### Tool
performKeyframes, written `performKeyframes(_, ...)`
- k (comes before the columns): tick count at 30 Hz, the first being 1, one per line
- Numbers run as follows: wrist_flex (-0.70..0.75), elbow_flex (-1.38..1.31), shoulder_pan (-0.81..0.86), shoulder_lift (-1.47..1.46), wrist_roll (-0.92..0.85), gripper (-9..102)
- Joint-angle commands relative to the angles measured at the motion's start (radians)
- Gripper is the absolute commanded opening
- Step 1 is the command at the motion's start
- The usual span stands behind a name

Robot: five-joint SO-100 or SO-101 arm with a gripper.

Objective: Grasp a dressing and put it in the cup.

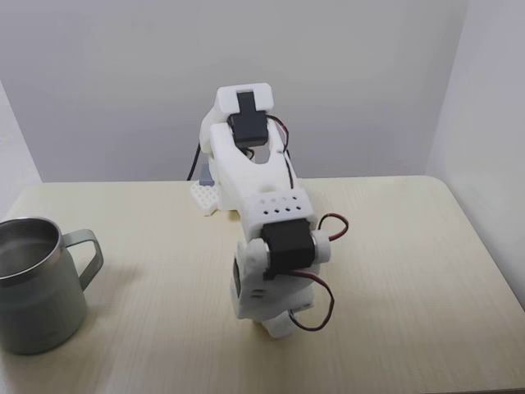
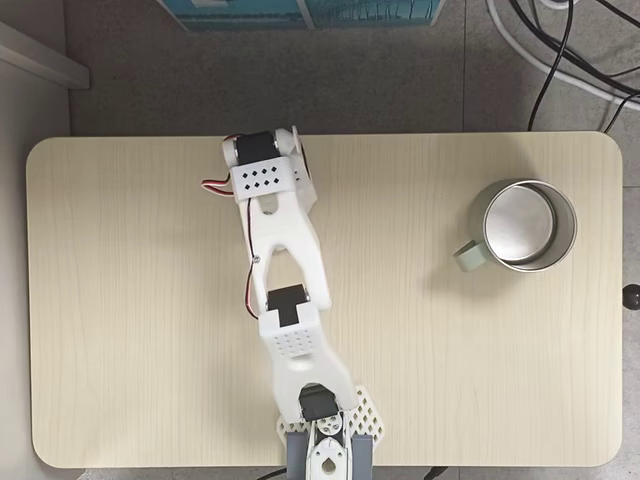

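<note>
Pale wood table (image 2: 140,300), grey floor (image 2: 400,90)

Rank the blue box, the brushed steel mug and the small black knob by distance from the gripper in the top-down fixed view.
The gripper points down beneath the white perforated wrist block.
1. Blue box: just above it, beyond the table's top edge.
2. Brushed steel mug: to the right, on the table.
3. Small black knob: far right, off the table.

Brushed dull steel cup (image 2: 524,225), matt white plastic arm (image 2: 285,235), pale wood-grain laminate table (image 2: 130,330).
</note>
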Motion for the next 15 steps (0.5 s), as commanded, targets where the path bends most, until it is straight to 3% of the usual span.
performKeyframes(1,0.017,0.043,-0.006,-0.006,-0.008,7)
performKeyframes(5,0.041,0.054,-0.017,-0.023,-0.008,0)
performKeyframes(15,0.051,-0.077,-0.038,-0.356,0.029,0)
